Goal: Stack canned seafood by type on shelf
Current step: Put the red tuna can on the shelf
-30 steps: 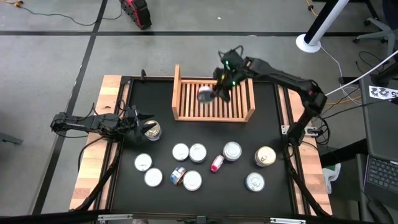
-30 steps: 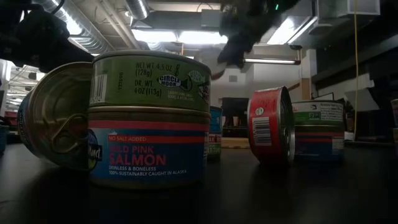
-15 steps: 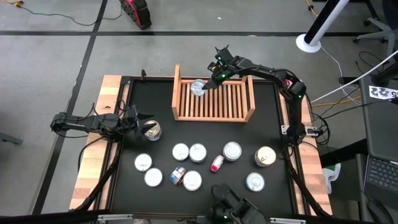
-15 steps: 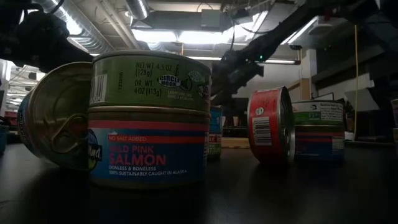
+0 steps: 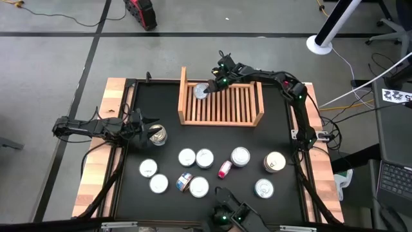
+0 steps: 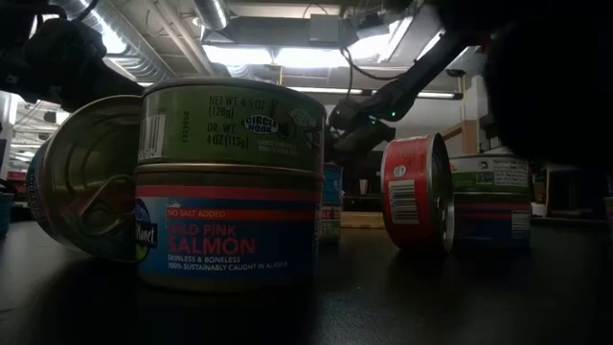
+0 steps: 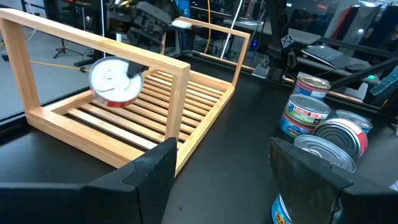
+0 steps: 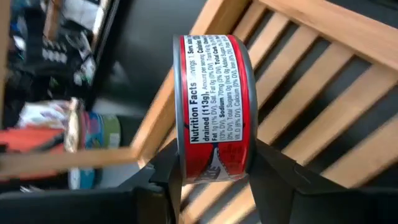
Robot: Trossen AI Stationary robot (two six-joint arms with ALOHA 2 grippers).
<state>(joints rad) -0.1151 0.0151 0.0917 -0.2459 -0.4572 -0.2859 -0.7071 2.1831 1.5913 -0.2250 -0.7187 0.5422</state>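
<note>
My right gripper (image 5: 207, 88) is shut on a red-labelled tin (image 8: 214, 106) of the canned seafood. It holds the tin over the far left corner of the wooden shelf (image 5: 222, 119). The left wrist view shows this tin (image 7: 115, 81) just above the slats, lid tilted. My left gripper (image 5: 145, 130) waits open at the table's left, beside a stack of tins (image 5: 157, 135), with nothing between its fingers (image 7: 155, 171). Several more tins lie on the near half of the table, around one at the middle (image 5: 205, 158). My right gripper pinches the tin between its two fingers (image 8: 166, 171), one on each flat face, so the red side label (image 8: 214, 146) shows between them. The fingers slant down from the table's right and far side. The tin is tilted, its lid facing mostly up; whether its rim touches the slats I cannot tell.
A tin with a red label lies on its edge (image 5: 224, 169) among the loose ones. In the low view a green tin sits stacked on a blue salmon tin (image 6: 230, 182), close in front. The shelf's raised left board (image 5: 183, 95) stands next to the held tin.
My right gripper has come down into the shelf and gone toward its far left corner, rolling its wrist as it went. The tin it carries is tilted, its lid facing mostly up.
</note>
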